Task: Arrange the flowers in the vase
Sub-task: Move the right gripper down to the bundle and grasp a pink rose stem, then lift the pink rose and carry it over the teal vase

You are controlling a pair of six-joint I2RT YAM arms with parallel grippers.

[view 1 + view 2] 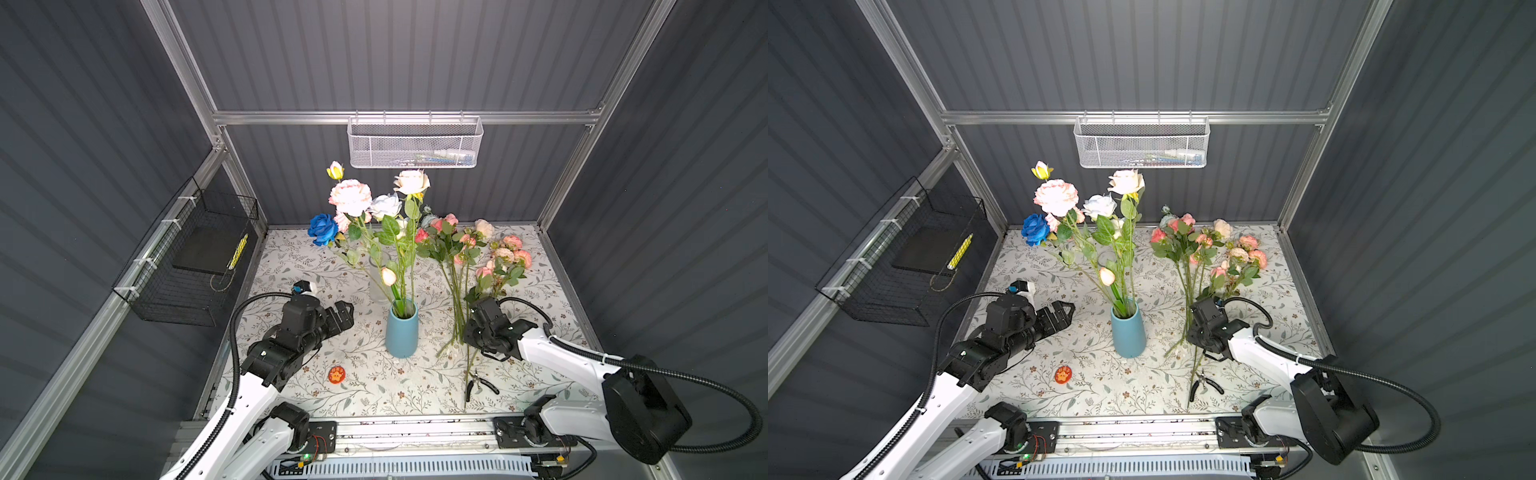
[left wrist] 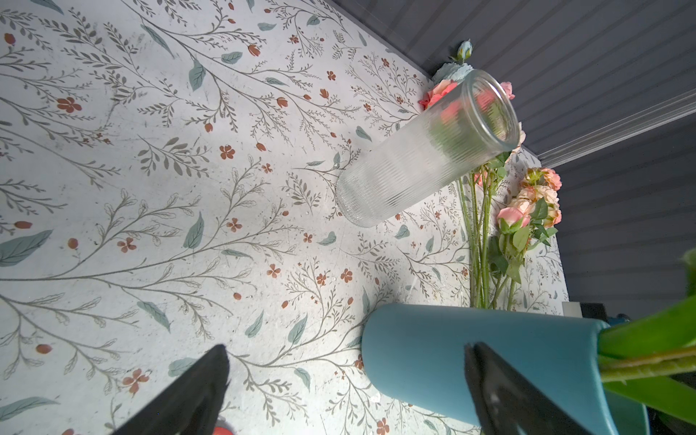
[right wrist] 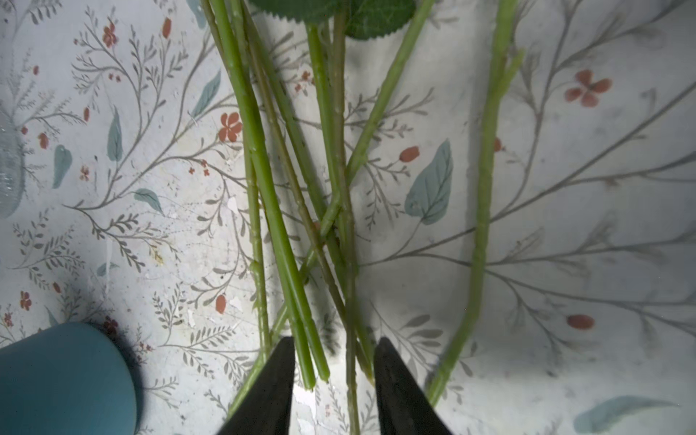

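The loose flowers [image 1: 465, 257] are lying on the table [image 1: 291, 257] right of the blue vase [image 1: 401, 336], stems running away from the robot, and the nearer right tool [image 3: 334, 341] is straddling their cut ends, jaws partly apart and not yet pinching. The left tool [image 2: 345, 346] is hanging fully released and empty beside the vase. The right tool's body is hiding its tips in both top views, so which stem it is singling out is unclear.

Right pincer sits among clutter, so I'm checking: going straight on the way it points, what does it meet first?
The right pincer would likely meet the loose flower stems between its tips, then the table.
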